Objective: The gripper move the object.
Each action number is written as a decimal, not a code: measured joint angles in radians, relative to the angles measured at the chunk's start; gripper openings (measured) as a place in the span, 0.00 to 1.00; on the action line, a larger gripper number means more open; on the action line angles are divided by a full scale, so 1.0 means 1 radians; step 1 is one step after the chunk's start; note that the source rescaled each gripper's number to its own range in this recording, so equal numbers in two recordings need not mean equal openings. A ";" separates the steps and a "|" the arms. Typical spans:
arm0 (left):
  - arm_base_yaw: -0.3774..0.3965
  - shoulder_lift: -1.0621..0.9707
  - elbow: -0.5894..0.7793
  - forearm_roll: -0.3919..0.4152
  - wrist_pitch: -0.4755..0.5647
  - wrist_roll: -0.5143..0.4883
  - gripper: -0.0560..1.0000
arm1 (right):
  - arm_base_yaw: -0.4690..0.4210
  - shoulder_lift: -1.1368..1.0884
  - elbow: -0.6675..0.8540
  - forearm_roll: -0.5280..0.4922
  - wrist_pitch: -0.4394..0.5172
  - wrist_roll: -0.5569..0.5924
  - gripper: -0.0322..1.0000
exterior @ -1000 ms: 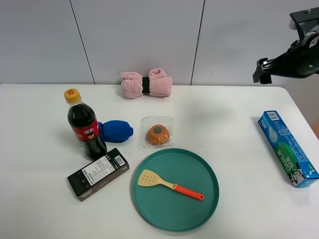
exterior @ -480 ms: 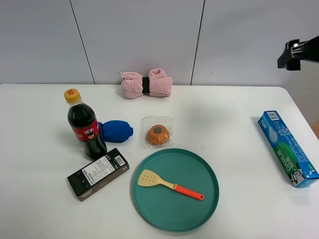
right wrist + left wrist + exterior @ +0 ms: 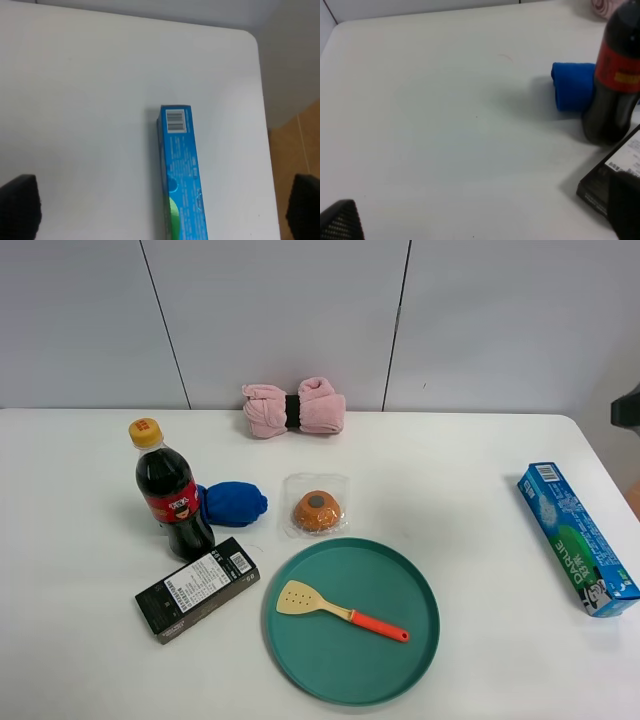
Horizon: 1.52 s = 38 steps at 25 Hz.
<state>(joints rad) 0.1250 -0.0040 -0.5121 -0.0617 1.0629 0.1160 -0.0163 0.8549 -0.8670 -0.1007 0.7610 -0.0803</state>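
Well apart from everything, right gripper (image 3: 160, 207) spread wide over the blue box (image 3: 180, 175) — nothing between the fingertips (image 3: 20, 205). Left gripper (image 3: 485, 220) also spread, empty, near the cola bottle (image 3: 615, 85). Toy spatula (image 3: 338, 610) lying flat inside the green plate (image 3: 400, 660) — blade toward the black box (image 3: 196, 588).

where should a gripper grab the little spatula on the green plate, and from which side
Probably the thin orange-red handle, near its middle, coming straight down from above. The toy spatula lies flat on the teal plate, so a side approach would meet the plate's rim. Its handle runs diagonally toward the lower right, so the jaws should close across it. The tan slotted blade is wide and flat, harder to pinch.
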 joint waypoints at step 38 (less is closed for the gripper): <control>0.000 0.000 0.000 0.000 0.000 0.000 1.00 | 0.000 -0.821 0.379 0.116 0.306 -0.035 1.00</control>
<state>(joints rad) 0.1250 -0.0040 -0.5121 -0.0617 1.0629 0.1160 -0.0163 0.0341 -0.4881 0.0150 1.0672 -0.1149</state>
